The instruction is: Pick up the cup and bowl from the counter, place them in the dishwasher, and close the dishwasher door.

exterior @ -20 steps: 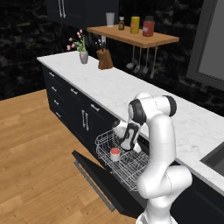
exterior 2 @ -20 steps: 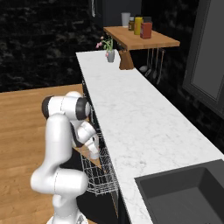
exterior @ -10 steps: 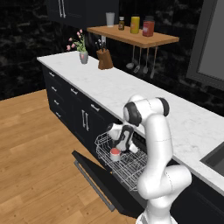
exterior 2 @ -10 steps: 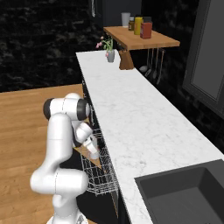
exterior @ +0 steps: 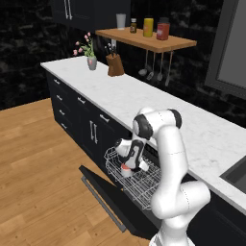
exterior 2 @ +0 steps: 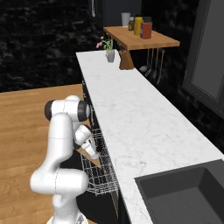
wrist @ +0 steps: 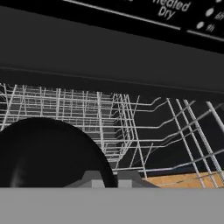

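My gripper (exterior: 126, 160) hangs low over the left end of the dishwasher's white wire rack (exterior: 144, 183). In the hand view the all-black bowl (wrist: 48, 153) sits against my fingertips, and my gripper (wrist: 106, 181) is shut on its rim. Directly under my hand, the cup (exterior: 126, 167) stands in the rack with its red top showing. The dishwasher door (exterior: 108, 196) lies folded down, open, in front of the rack. The dotted control strip (wrist: 183, 13) runs above the rack opening. The right base view shows my gripper (exterior 2: 92, 151) beside the rack under the counter (exterior 2: 131, 118) edge.
On the counter's far end stand a flower vase (exterior: 91, 61) and a knife block (exterior: 115, 67). A wooden shelf (exterior: 149, 41) above carries bottles, with utensils hanging below. A sink (exterior 2: 183, 197) lies at the near right. Black drawers (exterior: 72, 108) line the left, above the wood floor.
My hand has swung left and down over the rack with the bowl, ending just above the cup. The cup and the door have not moved.
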Controlling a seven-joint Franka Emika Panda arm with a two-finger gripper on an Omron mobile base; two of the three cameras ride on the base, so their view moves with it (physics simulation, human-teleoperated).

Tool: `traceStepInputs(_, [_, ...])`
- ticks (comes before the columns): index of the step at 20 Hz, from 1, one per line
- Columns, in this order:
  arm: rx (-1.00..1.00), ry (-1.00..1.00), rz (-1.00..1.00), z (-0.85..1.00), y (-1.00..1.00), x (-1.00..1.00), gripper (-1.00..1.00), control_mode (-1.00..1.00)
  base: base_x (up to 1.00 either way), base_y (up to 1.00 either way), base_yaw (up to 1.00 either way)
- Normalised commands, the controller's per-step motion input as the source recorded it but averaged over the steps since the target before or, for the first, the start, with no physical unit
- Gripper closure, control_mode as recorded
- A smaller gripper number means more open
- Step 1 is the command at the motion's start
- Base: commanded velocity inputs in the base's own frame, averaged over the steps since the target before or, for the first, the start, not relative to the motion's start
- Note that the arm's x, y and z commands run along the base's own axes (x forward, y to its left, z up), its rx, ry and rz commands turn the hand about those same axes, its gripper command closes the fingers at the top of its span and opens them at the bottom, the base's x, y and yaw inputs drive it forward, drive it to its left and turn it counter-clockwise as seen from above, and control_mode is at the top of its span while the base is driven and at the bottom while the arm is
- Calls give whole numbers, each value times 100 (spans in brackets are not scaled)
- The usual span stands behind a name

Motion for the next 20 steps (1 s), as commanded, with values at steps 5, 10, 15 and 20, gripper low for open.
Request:
traceStepInputs(5, [0, -3, -4, -56, 8, 1, 100, -100, 0, 0, 0])
traceStepInputs(10, [-1, -2, -3, -52, 2, 9, 100, -100, 0, 0, 0])
traceStepInputs(15, [-3, -3, -2, -60, 0, 24, 100, -100, 0, 0, 0])
traceStepInputs(20, [-4, -5, -1, -65, 0, 9, 100, -100, 0, 0, 0])
